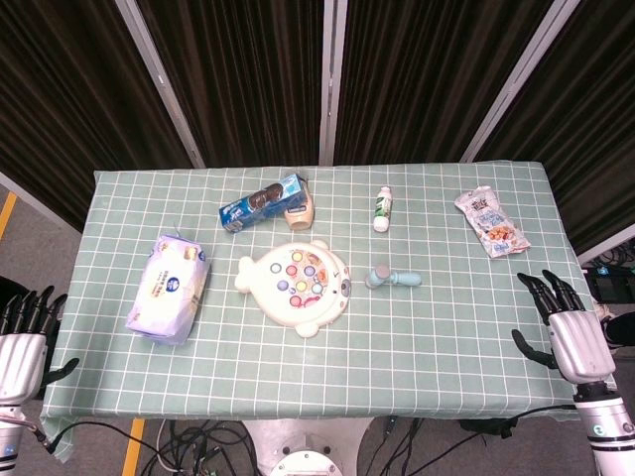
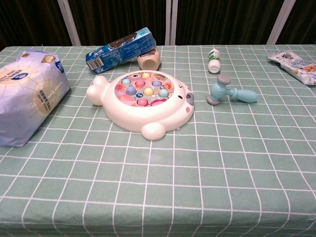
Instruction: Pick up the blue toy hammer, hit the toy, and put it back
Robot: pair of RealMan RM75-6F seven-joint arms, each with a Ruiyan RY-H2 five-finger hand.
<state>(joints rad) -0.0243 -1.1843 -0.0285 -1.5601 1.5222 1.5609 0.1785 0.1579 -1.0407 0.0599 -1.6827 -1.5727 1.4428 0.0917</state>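
Observation:
The blue toy hammer (image 1: 392, 279) (image 2: 230, 93) lies flat on the green checked cloth, just right of the toy, its grey-capped head toward the toy. The toy (image 1: 298, 286) (image 2: 143, 101) is a white fish-shaped board with coloured pegs, at the table's middle. My right hand (image 1: 568, 332) hovers off the table's right front corner, fingers apart, holding nothing. My left hand (image 1: 24, 342) hangs beyond the left front corner, fingers spread and empty. Neither hand shows in the chest view.
A white-and-purple wipes pack (image 1: 169, 288) (image 2: 27, 94) lies at the left. A blue cookie box (image 1: 262, 202) (image 2: 118, 49) and a beige cup (image 1: 300, 211) sit behind the toy. A small white bottle (image 1: 382, 209) (image 2: 214, 60) and a snack bag (image 1: 491, 222) lie at the back right.

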